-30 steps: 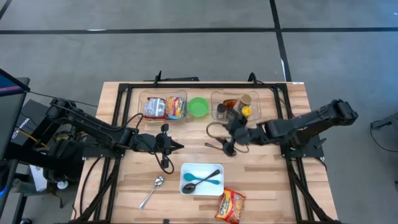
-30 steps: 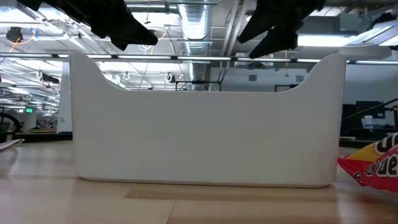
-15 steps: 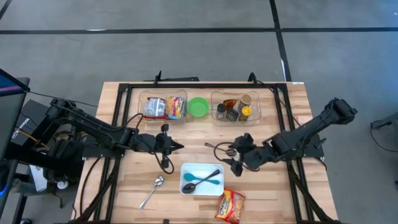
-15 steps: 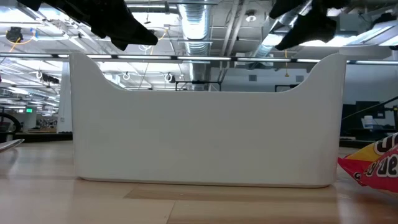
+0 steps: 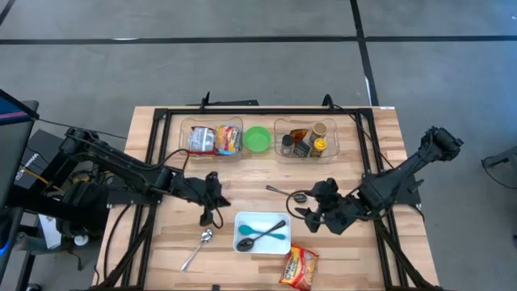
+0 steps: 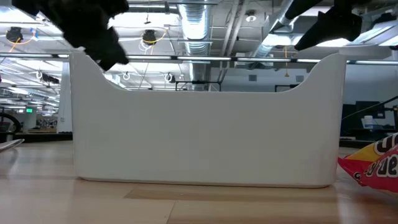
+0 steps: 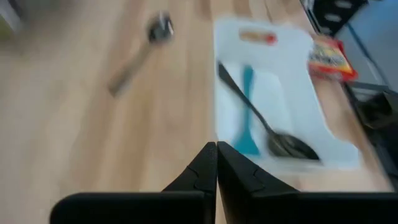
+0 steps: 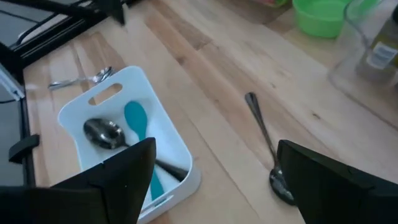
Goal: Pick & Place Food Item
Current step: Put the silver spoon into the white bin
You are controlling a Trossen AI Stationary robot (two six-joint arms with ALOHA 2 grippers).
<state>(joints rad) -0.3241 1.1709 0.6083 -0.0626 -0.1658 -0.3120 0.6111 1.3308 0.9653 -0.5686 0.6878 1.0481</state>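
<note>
Fingers: right gripper [image 5: 309, 217] spread wide and empty, hovering between white tray and loose dark spoon; left gripper [image 7: 216, 163] pressed shut, holding nothing, at tray's ten o'clock.
Table [image 5: 161, 250]: pale wood planks, matte, black frame round it.
White tray [image 5: 277, 218]: smooth plastic, rounded corners, handle slot; teal spoon [image 5: 272, 237] and dark spoon [image 5: 263, 232] crossed inside, likely sorted there.
Food item: crinkly red-yellow packet [image 5: 299, 267], flat at tray's five o'clock, untouched; right gripper nearest, probably heading for the loose dark spoon instead.
Dark spoon [image 8: 264, 140]: glossy, thin handle.
Steel spoon [image 5: 197, 250]: shiny, tray's eight o'clock.
</note>
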